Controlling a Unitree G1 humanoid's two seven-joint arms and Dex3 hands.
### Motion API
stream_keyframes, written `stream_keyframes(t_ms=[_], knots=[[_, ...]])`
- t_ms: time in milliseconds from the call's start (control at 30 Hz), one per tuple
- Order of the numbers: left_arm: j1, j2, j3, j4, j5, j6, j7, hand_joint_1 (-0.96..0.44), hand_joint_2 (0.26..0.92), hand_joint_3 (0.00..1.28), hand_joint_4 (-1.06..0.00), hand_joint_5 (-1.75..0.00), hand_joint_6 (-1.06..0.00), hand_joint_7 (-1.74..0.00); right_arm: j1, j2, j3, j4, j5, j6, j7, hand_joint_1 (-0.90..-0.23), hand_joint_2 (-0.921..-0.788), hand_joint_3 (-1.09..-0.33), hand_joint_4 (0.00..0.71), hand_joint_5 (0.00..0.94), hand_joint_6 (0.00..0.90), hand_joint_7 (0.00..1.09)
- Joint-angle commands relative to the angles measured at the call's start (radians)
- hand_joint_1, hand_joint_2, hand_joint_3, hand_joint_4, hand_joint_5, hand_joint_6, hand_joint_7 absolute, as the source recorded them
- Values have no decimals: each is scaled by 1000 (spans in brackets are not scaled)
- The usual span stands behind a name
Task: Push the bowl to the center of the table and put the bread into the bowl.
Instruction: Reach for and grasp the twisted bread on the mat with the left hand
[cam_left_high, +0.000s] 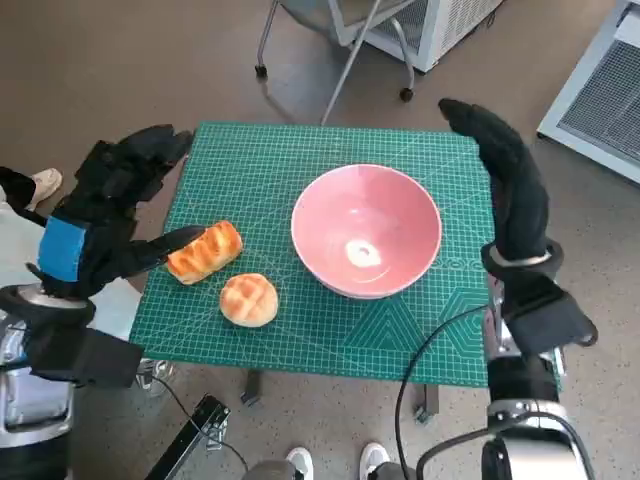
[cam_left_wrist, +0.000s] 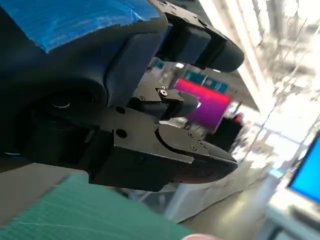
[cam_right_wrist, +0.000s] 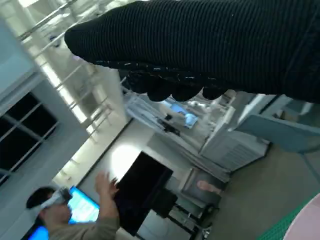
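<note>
Pink and empty, the bowl (cam_left_high: 366, 232) sits right of the middle of the green cutting mat (cam_left_high: 260, 160) that covers the table, while a long glazed bread roll (cam_left_high: 204, 251) and a round bun (cam_left_high: 248, 299) lie on the mat to its left, near the mat's left edge. The left hand (cam_left_high: 105, 215) holds nothing, fingers apart, with one black finger (cam_left_high: 165, 247) held well above the long roll, not touching it. The gloved right hand (cam_left_high: 505, 175) is held extended high above the mat's right edge, clear of the bowl, released and empty; in the right wrist view only a sliver of the bowl's rim shows at the corner, and a blurred person (cam_right_wrist: 70, 212) with a raised hand sits far behind.
</note>
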Motion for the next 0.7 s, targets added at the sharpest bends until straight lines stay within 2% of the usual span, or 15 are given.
stream_keyframes(t_ms=[33,267,700], knots=[[18,34,4,-65,11,86,-58,-25,852,0,-375,-4,-381,-350,43,5,19,-39,-14,36,-13,-604,-921,-838,342,31,3,898],[19,57,2,-96,5,154,-119,7,838,0,-352,0,-418,-279,60,1,33,-70,-16,53,-17,-609,-921,-837,326,23,-1,909],[18,57,-5,-74,4,162,-133,33,837,0,-350,-1,-437,-241,76,-1,47,-90,-29,53,-32,-611,-921,-840,318,21,-1,906]])
